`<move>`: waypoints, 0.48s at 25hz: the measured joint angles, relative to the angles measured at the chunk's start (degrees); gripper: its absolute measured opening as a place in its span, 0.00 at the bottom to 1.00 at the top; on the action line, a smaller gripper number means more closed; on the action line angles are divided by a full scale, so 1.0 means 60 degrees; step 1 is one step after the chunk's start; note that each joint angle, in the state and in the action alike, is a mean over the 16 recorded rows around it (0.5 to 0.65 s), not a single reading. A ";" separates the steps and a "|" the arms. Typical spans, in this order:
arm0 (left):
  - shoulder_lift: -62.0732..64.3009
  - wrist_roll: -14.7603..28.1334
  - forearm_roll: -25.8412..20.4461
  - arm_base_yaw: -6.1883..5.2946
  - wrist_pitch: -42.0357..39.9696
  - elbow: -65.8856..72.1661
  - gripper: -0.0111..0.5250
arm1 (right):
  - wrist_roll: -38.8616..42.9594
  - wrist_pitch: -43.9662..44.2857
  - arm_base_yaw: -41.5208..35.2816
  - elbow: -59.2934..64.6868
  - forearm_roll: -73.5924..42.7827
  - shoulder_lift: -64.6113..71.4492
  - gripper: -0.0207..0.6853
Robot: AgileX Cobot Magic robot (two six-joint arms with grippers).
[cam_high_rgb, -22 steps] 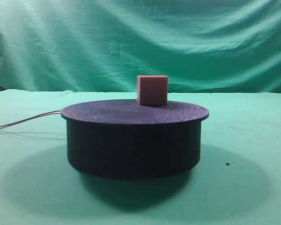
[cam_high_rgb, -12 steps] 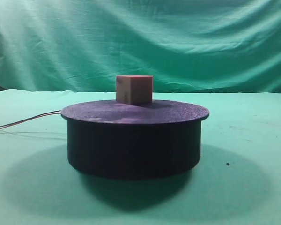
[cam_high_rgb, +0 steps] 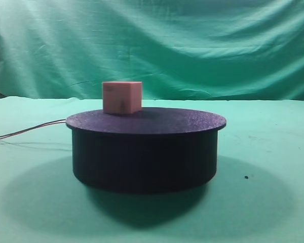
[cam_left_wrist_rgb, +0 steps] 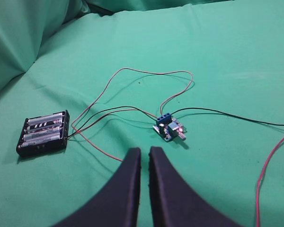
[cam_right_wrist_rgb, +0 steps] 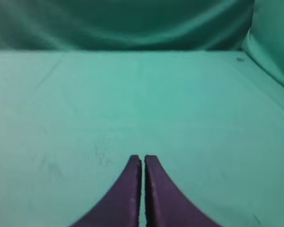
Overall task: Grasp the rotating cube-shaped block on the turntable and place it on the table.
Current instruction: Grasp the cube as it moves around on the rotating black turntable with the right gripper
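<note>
Green cloth drapes the backdrop and table [cam_high_rgb: 273, 152], where a salmon cube-shaped block [cam_high_rgb: 122, 97] sits near the left rim of the black turntable [cam_high_rgb: 144, 152]. Both claws, left [cam_left_wrist_rgb: 145, 156] and right [cam_right_wrist_rgb: 143, 163], hang pinched nearly shut over the cloth, holding nothing. The block looks light and matte (likely foam or wood); its flat opposite faces suit a pinch.
</note>
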 joint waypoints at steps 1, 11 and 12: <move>0.0000 0.0000 0.0000 0.0000 0.0000 0.0000 0.02 | 0.0063 -0.0053 0.0000 -0.0176 0.0018 0.0119 0.03; 0.0000 0.0000 0.0000 0.0000 0.0000 0.0000 0.02 | 0.0360 0.2313 0.0011 -0.2556 0.0346 0.2659 0.03; 0.0000 0.0000 0.0000 0.0000 0.0000 0.0000 0.02 | 0.0328 0.2700 0.0025 -0.2785 0.0381 0.2984 0.03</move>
